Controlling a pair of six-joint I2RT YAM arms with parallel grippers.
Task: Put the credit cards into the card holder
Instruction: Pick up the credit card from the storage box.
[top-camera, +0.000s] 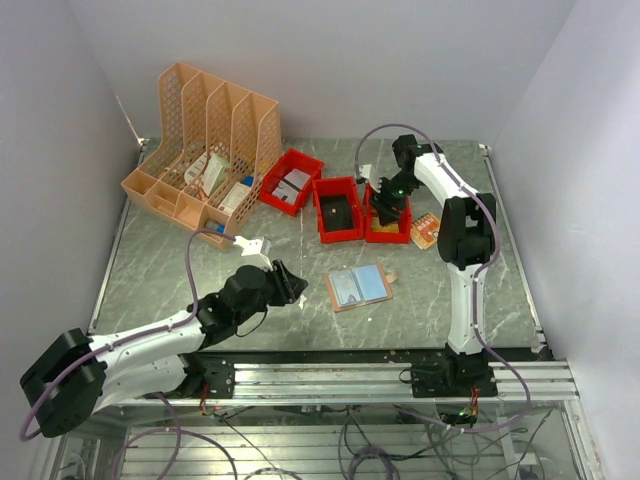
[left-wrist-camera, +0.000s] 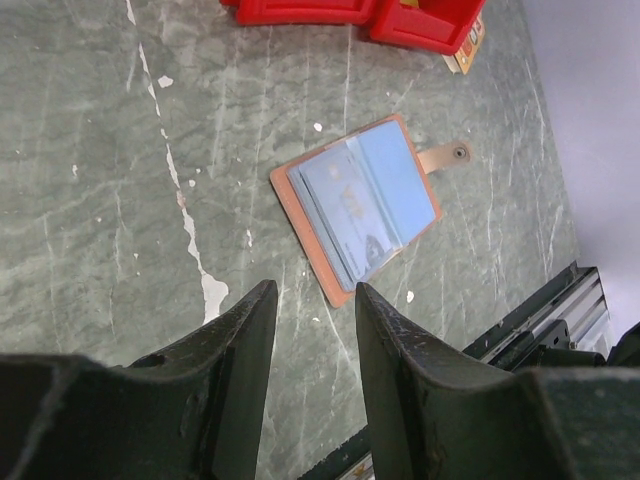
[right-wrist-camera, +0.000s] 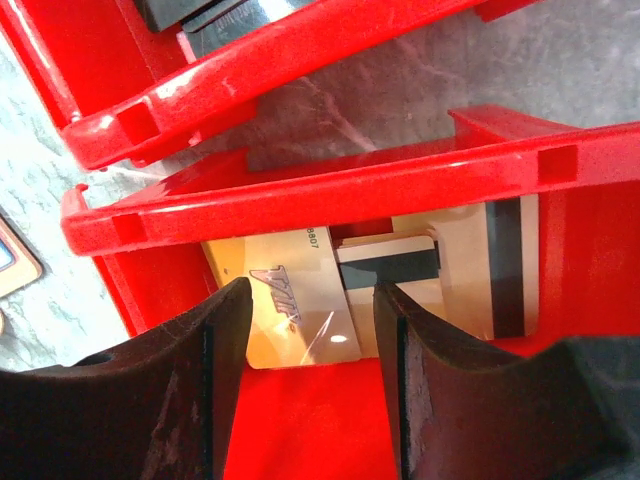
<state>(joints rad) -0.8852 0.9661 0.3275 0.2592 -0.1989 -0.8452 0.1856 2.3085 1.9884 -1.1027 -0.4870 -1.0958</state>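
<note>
Card holder (top-camera: 358, 287) laid open on desk (top-camera: 180, 270); cards (right-wrist-camera: 300, 310) seen in red bin (right-wrist-camera: 300, 210) at 1 o'clock, under open right hand (right-wrist-camera: 312, 300); left hand (left-wrist-camera: 315, 292) open, empty; insertion judged pending.

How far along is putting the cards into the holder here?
Done: the card holder lies open on the table. In hand: the right gripper, open and empty, hangs over cards in a red bin. Remaining: gripping and sleeving them; the left gripper hovers open near the holder.

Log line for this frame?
left gripper: open, empty, near card holder | right gripper: open, over red bin | credit cards: lying in bin, not gripped | card holder: open on table
</note>
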